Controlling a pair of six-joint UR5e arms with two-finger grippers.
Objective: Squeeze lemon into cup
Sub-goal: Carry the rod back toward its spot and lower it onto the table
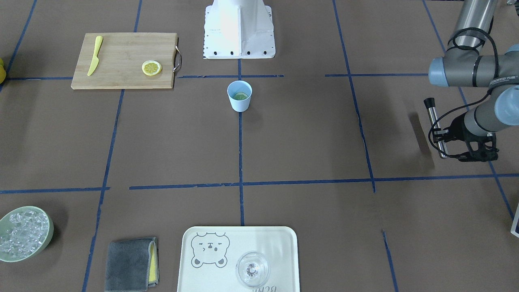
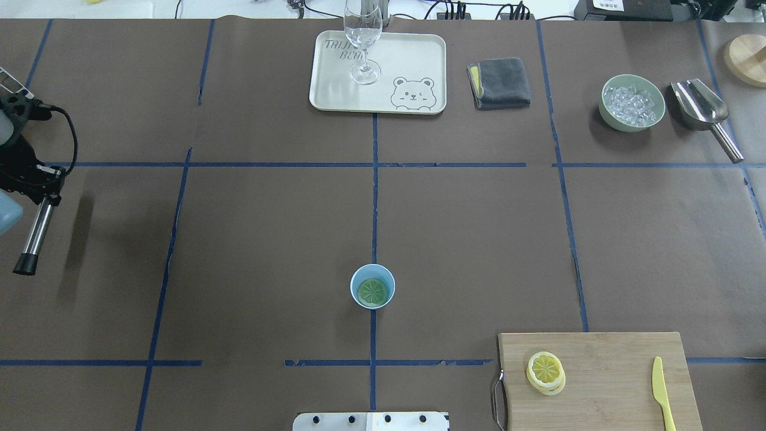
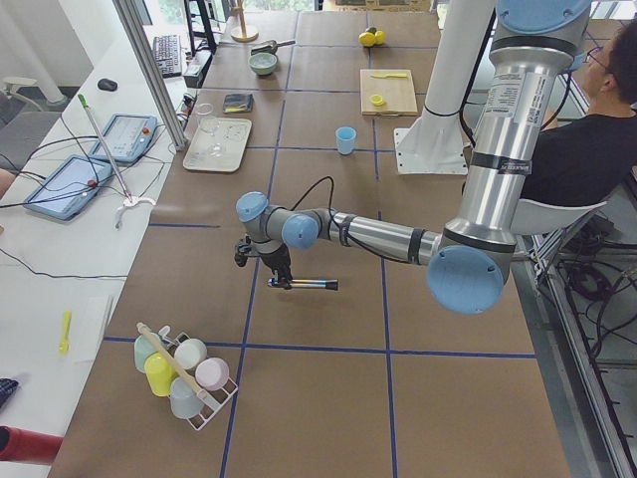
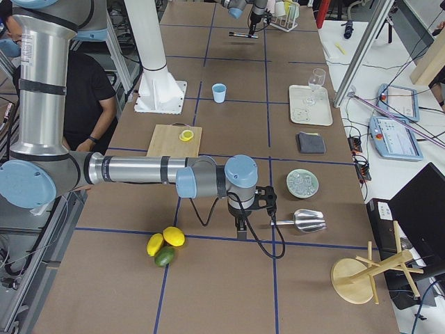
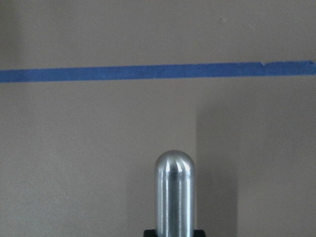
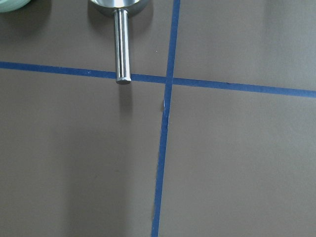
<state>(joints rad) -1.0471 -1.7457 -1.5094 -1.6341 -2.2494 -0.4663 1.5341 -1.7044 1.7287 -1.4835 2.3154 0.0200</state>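
The light-blue cup (image 1: 239, 101) (image 2: 355, 281) stands upright near the table's middle, in front of the robot's base. One lime slice (image 2: 371, 291) lies flat inside it. A lemon slice (image 1: 151, 67) (image 2: 545, 371) rests on the wooden cutting board (image 1: 121, 61). My left gripper (image 1: 441, 140) (image 2: 43, 187) hovers far out on my left side, shut on a metal rod with a black tip (image 1: 434, 117) (image 5: 175, 192). My right gripper (image 4: 240, 224) shows only in the exterior right view, well away from the cup; it is open and empty.
A yellow plastic knife (image 1: 95, 61) lies on the board. Across the table are a bear tray (image 1: 263, 243) with a clear glass (image 1: 252, 269), a grey cloth (image 1: 129, 263), a green bowl (image 1: 50, 235) of ice and a metal scoop (image 2: 700, 108).
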